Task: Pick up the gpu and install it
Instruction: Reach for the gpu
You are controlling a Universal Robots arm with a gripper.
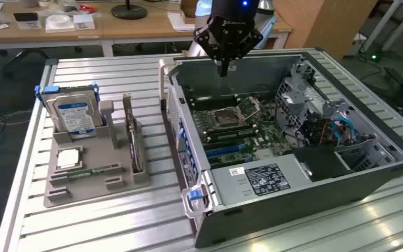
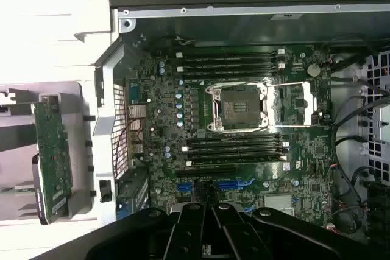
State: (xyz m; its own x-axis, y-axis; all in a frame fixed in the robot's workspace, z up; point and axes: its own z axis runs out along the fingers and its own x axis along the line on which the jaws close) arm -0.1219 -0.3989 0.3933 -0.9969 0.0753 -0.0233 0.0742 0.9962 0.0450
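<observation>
– Green card, the gpu point(image 1: 135, 149): where's it at?
– Not picked yet. It stands on edge in the grey holder point(image 1: 107, 149) on the worktop point(image 1: 103, 226), just beside the case point(image 1: 341, 189), on the exterior view's left of it. Hard drive point(image 1: 72, 113) shares the holder, apart from it.
– Claw point(image 1: 224, 71)?
– Hangs over the case's open inside, above the mobo point(image 1: 236, 126). Fingers pressed together, nothing btwn them. Well apart from the gpu.
– So step = approach, pre-pick?
– My read, yes. A grab would need the claw spread and lined up w/ the card's thin top edge. The case wall sits btwn claw and card, so it'd have to clear that too.
– Anything hard to make out?
– Exterior view gets the card nearly edge-on, so its bracket end is hard to sort out. How deep it sits in the holder: can't tell. In the wrist view the claw's own body covers the mobo's near edge and part of the blue slots point(image 2: 234, 184), so can't say which slot's free.
</observation>
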